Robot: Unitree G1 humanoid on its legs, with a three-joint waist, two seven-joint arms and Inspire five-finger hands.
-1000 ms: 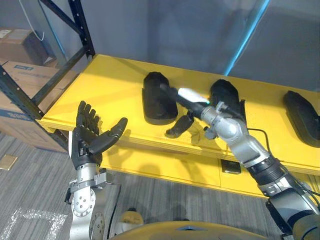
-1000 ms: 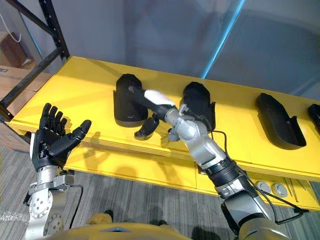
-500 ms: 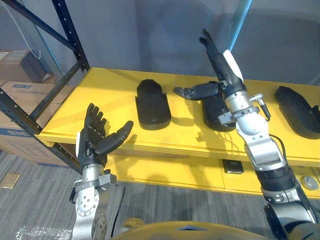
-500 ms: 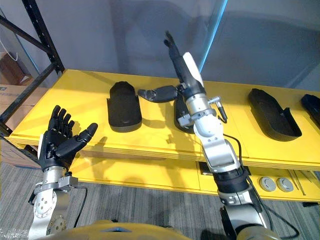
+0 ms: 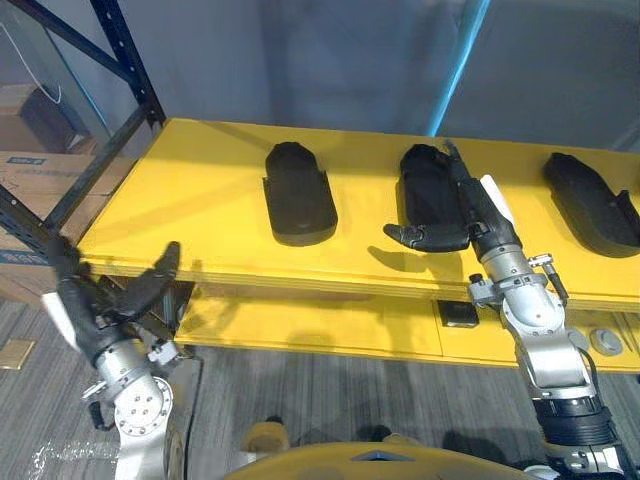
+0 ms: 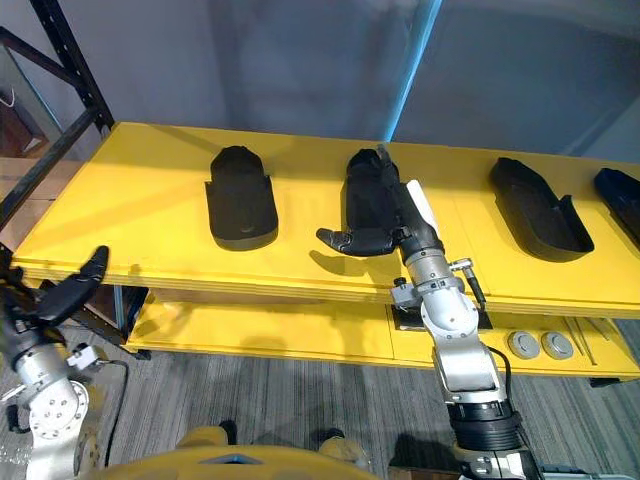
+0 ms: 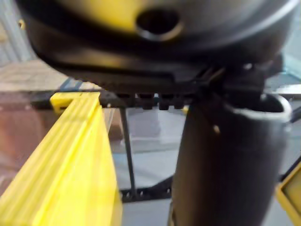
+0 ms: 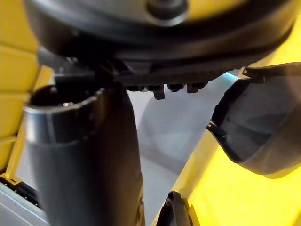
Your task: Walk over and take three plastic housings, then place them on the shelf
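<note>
Left hand [image 5: 95,305]: nearest, low at near left, below the front edge of the flat yellow shelf board [image 5: 200,200]. Fingers straight, thumb spread, nothing held. Moving quickly, clear of the work.

Right hand [image 5: 482,225]: extended over the board's front edge. Fingers laid out straight along the right side of the middle black plastic housing [image 5: 425,185], thumb splayed left at its near end, no grip. Contact not resolvable. Likely lining up before a grasp.

Left black plastic housing [image 5: 298,195] and right black plastic housing [image 5: 590,205]: flat on the board, well apart, long axes front to back. Spacing presumably for hand clearance.

Black steel rack upright [image 5: 125,65]: far left.

Added by right eye view: fourth black housing [image 6: 622,200] at far right. From right wrist view: a housing's hollow inside and thin rim. From left wrist view: board edge side-on.
</note>
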